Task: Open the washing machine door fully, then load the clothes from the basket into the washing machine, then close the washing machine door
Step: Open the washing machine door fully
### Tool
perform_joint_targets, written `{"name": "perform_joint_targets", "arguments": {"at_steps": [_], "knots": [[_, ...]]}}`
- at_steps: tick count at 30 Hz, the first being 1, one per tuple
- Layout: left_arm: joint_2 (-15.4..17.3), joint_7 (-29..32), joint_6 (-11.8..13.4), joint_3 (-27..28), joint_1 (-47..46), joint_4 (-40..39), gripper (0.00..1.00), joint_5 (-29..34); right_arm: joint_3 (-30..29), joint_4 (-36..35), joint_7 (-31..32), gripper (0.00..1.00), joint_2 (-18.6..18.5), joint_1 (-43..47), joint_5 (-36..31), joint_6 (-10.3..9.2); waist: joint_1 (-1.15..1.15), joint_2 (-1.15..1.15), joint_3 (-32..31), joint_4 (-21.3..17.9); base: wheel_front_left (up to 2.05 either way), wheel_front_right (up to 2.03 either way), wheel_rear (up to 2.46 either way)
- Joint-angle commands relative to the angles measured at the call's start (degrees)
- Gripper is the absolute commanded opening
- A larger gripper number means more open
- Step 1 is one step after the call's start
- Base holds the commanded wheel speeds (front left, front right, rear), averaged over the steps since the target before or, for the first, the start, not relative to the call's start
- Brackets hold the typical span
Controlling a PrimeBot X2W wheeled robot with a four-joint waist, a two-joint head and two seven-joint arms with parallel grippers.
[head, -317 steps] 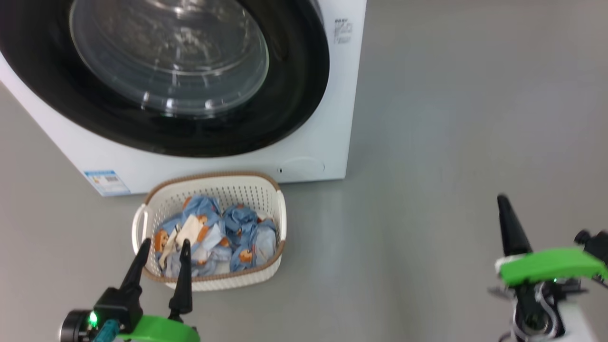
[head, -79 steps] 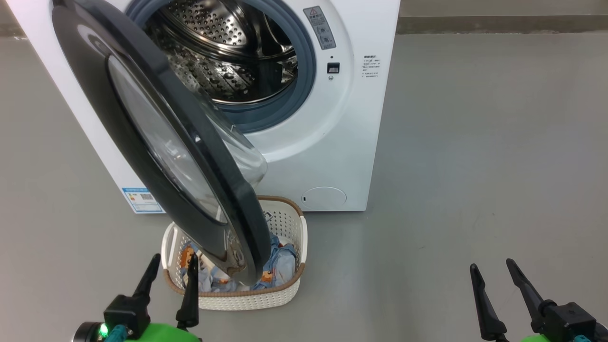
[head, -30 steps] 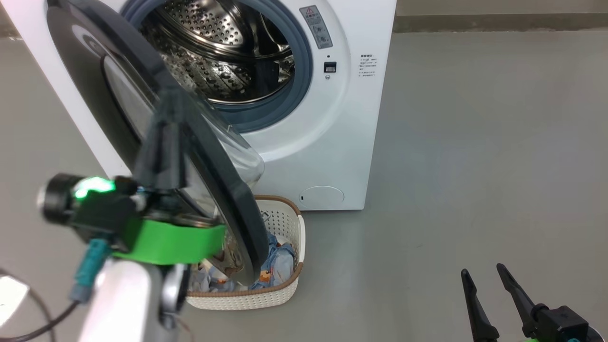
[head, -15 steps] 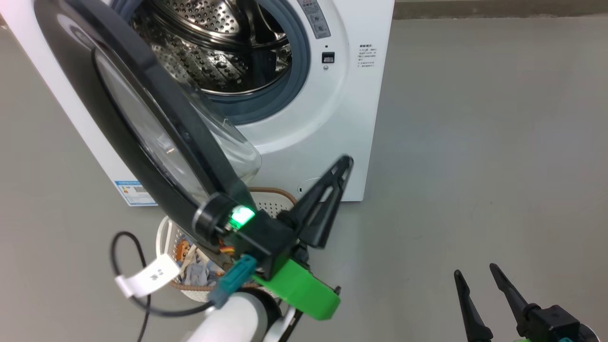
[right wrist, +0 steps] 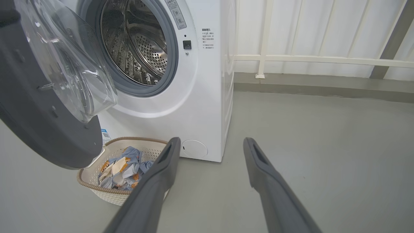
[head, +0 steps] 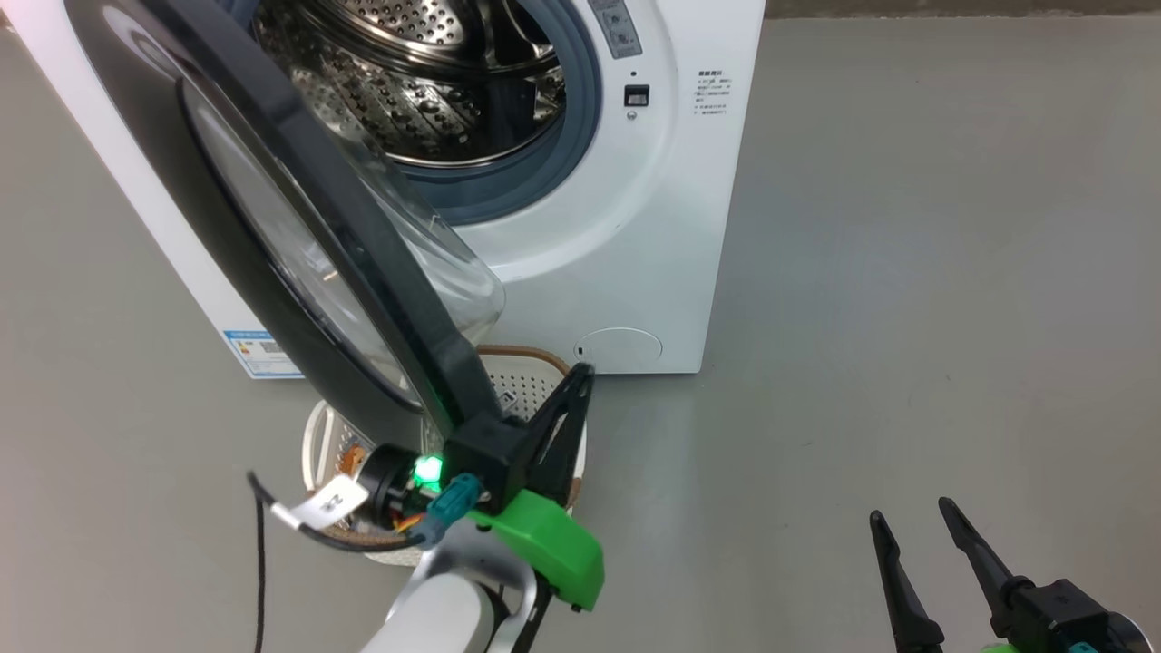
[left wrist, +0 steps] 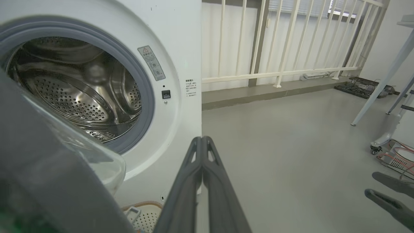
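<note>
Overhanging the basket (head: 521, 392), the half-open door (head: 272, 236) edge borders open floor (head: 907, 272).

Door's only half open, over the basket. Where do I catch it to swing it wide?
Probably the lower rim of the washing machine door, from its grey inner side: it stands edge-on beside the left gripper, while the bulging glass bowl offers fingers no flat hold.

so the washing machine (head: 671, 181) sits on the floor (head: 907, 272) at the back; the washing machine door (head: 272, 263) sticks out from its left side towards the front, hanging over the basket (head: 519, 350); the basket's on the floor right in front of the machine; the clothes (right wrist: 119, 168) are in it; left tool (head: 576, 385) is over the basket's right edge, just beside the door's lower rim; right tool (head: 910, 510) is well off to the right, over the floor
</note>
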Motion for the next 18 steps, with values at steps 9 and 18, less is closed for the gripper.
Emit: {"name": "perform_joint_targets", "arguments": {"at_steps": [9,18], "knots": [[0.9,-3.6,2.5,4.7,1.6,1.5,0.00,-2.2,1.1,-1.6,0.0,1.00,-0.5,-1.2,0.4,0.16,0.00,0.00,-0.5,0.0,0.00,0.00,0.00],[2.2,-4.9,3.9,6.3,2.9,2.0,0.00,-2.8,1.1,-1.5,0.1,1.00,-0.5,-1.0,0.9,0.16,0.00,0.00,-0.6,0.2,0.00,0.00,0.00]]}}
